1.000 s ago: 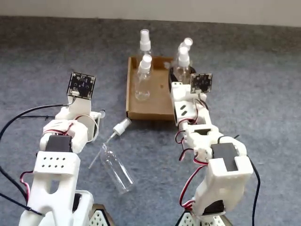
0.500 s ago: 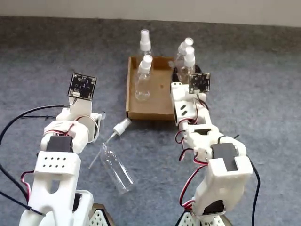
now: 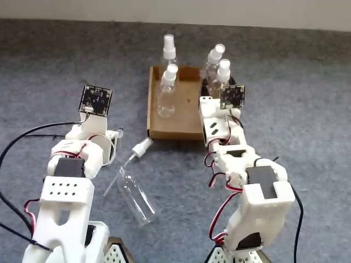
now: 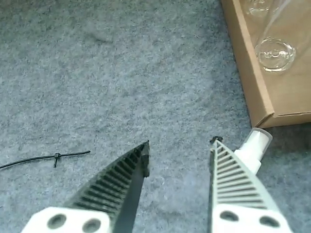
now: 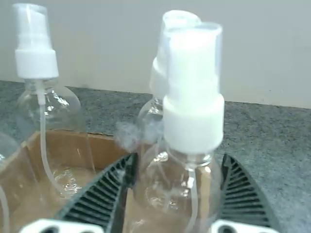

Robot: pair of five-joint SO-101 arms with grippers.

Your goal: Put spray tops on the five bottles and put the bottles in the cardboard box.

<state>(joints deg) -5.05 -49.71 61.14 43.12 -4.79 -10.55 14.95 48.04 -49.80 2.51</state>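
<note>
Looking through the right wrist camera, I see the right claw [image 5: 178,164] part open around a bottle [image 5: 187,145], one finger on each side of its clear body. It is upright, spray top on, at the far right corner of the cardboard box [image 3: 181,123]. I can't quite tell whether its base hangs over the box wall or just outside it. The rear bottle [image 3: 214,59], also capped, stands just behind it inside the box. The far bottle [image 3: 169,48] stands capped just inside the box's far wall. The boxed bottle [image 3: 166,96] stands capped inside the box, toward its left side. The left claw [image 4: 180,144] is part open with nothing between its fingers, low over the carpet near the box's near left corner. A loose spray top [image 3: 141,147] lies just beside one finger. The uncapped bottle [image 3: 136,196] lies on its side nearer the arm bases.
</note>
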